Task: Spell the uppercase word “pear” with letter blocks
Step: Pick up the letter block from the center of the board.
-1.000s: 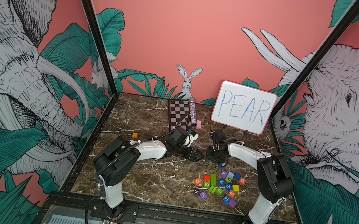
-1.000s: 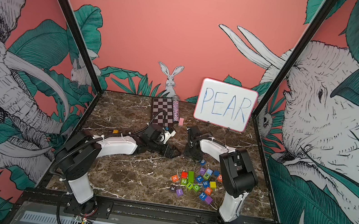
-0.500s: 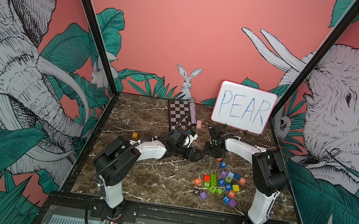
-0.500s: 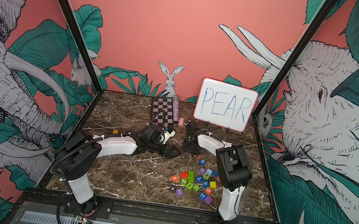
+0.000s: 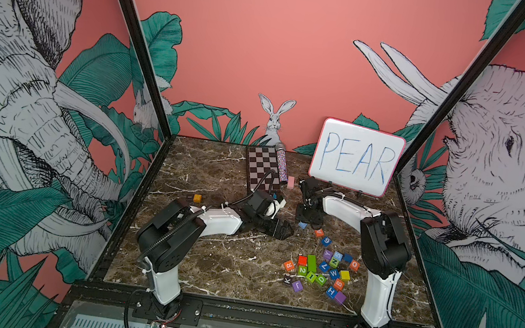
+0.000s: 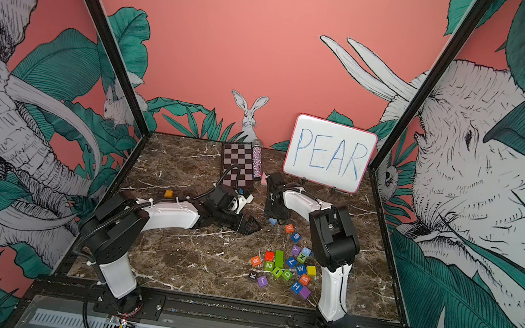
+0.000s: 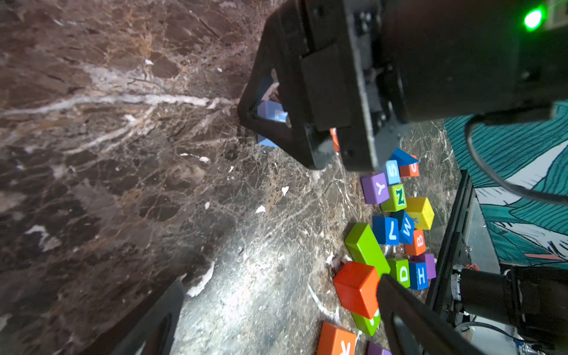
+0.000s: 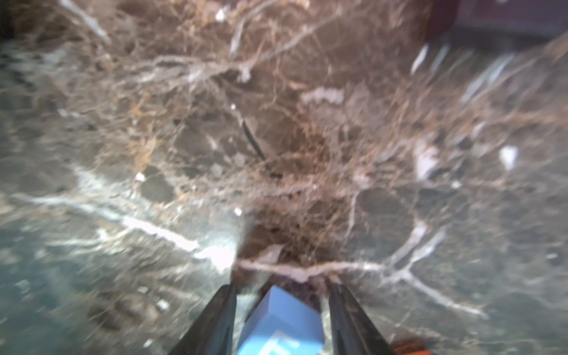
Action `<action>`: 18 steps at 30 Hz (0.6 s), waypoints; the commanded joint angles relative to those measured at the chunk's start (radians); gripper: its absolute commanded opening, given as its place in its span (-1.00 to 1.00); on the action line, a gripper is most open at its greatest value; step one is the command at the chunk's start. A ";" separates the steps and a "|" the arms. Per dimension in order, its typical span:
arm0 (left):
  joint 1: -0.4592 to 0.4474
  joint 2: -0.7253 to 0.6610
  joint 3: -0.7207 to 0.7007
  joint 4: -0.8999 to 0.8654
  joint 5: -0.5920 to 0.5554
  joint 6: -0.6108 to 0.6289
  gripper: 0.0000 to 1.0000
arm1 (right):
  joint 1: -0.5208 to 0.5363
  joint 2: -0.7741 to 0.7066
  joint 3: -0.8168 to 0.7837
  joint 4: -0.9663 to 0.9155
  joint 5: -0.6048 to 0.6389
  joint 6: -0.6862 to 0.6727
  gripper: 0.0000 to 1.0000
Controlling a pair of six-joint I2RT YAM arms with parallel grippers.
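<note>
Marble-patterned tabletop (image 5: 204,268), brown with pale veins, is seen under both arms. In the right wrist view, the light-blue E block (image 8: 281,325), a smooth, sharp-edged cube with a white letter, is framed by the dark fingers of the right gripper (image 8: 282,287). The jaws are held a little wider than the cube, and narrow gaps can be made out on both sides. In a top view the E block (image 5: 302,225) is seen resting on the marble at the gripper's tip, with the orange A block (image 5: 319,232) just beside it. The orange R block (image 5: 289,265) is found at the edge of the cluster of coloured cubes (image 5: 324,266). The left gripper (image 7: 281,281) is spread wide, with nothing held between its fingers.
</note>
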 commanded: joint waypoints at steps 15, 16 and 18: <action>0.010 -0.059 -0.032 0.029 -0.010 -0.010 0.98 | 0.006 -0.044 -0.053 -0.065 0.013 0.013 -0.12; 0.010 -0.061 -0.033 0.029 -0.012 -0.010 0.98 | 0.005 -0.047 -0.052 -0.063 0.011 0.013 -0.15; 0.012 -0.064 -0.034 0.029 -0.014 -0.010 0.98 | 0.005 -0.052 -0.053 -0.064 0.010 0.015 -0.20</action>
